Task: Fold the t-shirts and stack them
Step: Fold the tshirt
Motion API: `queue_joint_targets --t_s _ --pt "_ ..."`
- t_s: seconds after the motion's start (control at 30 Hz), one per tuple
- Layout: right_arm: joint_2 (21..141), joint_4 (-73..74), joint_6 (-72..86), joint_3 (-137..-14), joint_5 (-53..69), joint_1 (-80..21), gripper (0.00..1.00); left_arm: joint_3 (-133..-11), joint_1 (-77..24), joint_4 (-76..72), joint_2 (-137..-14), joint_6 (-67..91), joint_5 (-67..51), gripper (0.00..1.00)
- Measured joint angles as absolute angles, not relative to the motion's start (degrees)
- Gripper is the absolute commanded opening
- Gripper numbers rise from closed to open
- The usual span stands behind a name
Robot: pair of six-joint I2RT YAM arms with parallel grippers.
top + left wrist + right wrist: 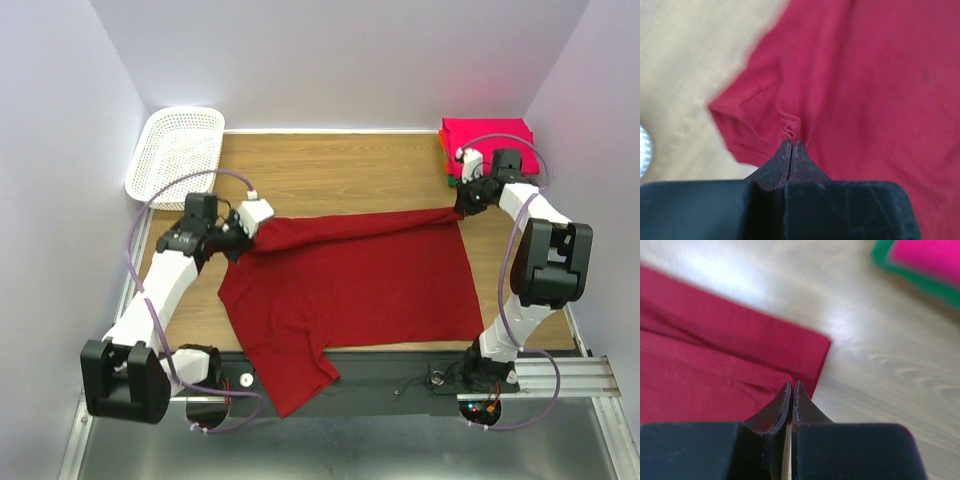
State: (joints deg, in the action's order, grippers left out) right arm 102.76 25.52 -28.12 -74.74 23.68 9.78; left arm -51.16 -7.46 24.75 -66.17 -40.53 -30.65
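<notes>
— Where is the large crimson cloth t-shirt [350,285]?
— Spread on the wooden table [340,165], long axis left to right, one flap over the near edge.
— The arms?
— Both reach forward to its far edge. The left gripper [791,145] pinches a bunched fold; the right gripper [791,387] is clamped on the opposite corner.
— Counts?
— One crimson shirt, one folded stack [487,135], pink over green, and one white lattice basket [175,150].

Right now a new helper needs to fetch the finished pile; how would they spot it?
On the wooden table, go to the far right corner. The pile of folded shirts lies there, just beyond the right tool. It is small, squared and bright pink on top, unlike the big dark red shirt spread across mid-table.
</notes>
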Motion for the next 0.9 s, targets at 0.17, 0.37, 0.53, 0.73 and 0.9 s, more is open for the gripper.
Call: queue_joint_targets --t_s 0.17,0.37,0.53,0.73,0.9 --pt "102.76 25.91 -32.99 -69.01 23.79 9.72 0.01 -41.39 -11.9 28.97 -59.81 -44.93 -25.78 0.0" --pt "102.76 26.59 -37.12 -65.87 23.35 9.72 0.04 -36.56 -17.61 31.18 -57.06 -47.53 -22.04 0.36" --pt "102.76 27.03 -39.11 -65.84 22.41 9.74 0.52 -36.62 -18.04 34.35 -57.25 -49.67 -21.82 0.55" --pt "100.4 33.32 -40.69 -67.07 24.56 9.72 0.54 -40.95 -18.04 38.72 -57.39 -50.68 -22.94 0.56" --pt "98.17 36.58 -37.04 -73.28 28.42 7.75 0.37 -46.04 -18.0 35.92 -63.77 -46.44 -25.74 0.58"
